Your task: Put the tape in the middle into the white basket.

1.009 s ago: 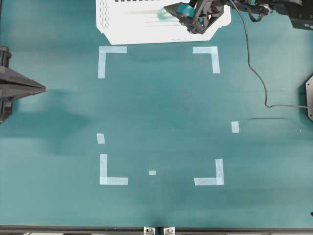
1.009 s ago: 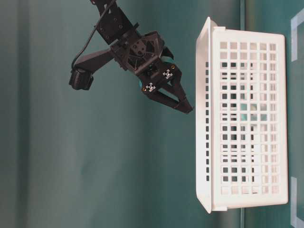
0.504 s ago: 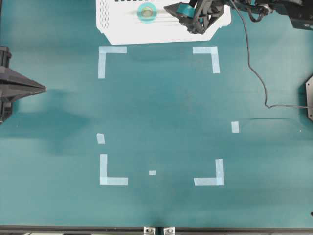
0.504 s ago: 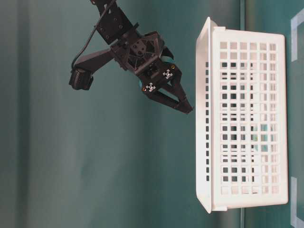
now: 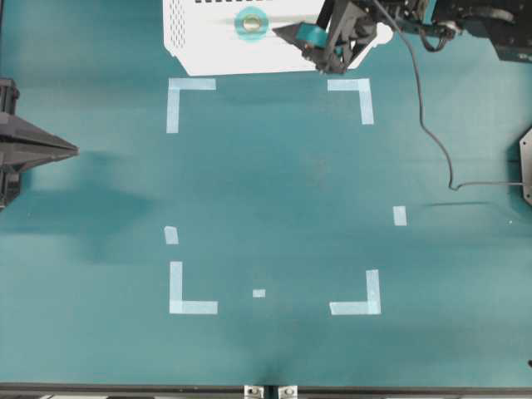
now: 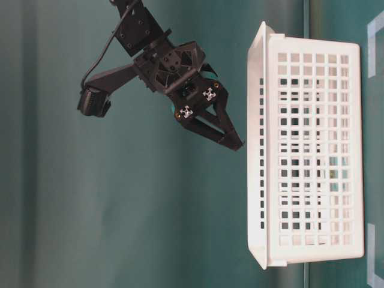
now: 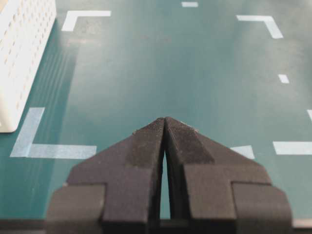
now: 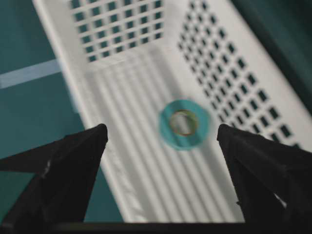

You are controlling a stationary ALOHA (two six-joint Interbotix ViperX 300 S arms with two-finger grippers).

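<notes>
The tape (image 5: 250, 22) lies flat on the ribbed bottom of the white basket (image 5: 179, 46) at the table's far edge, its tan core showing. The right wrist view looks down on the tape (image 8: 184, 124) inside the basket (image 8: 141, 165). My right gripper (image 5: 306, 48) hangs open over the basket's near right part, holding nothing, with its fingers wide apart (image 8: 162, 129). From table level the gripper (image 6: 234, 141) is clear of the basket rim (image 6: 263, 150). My left gripper (image 5: 71, 150) rests shut at the left edge, tips together (image 7: 165, 119).
Pale-blue corner marks (image 5: 191, 91) outline a square in the middle of the table, with small strips (image 5: 400, 215) near them. A black cable (image 5: 432, 125) trails from the right arm across the far right. The basket wall (image 7: 24, 48) is at the left wrist view's left.
The tape has moved left along the basket floor and now lies flat. My right gripper, still open, has drawn a little away from the basket. The left arm has not moved.
</notes>
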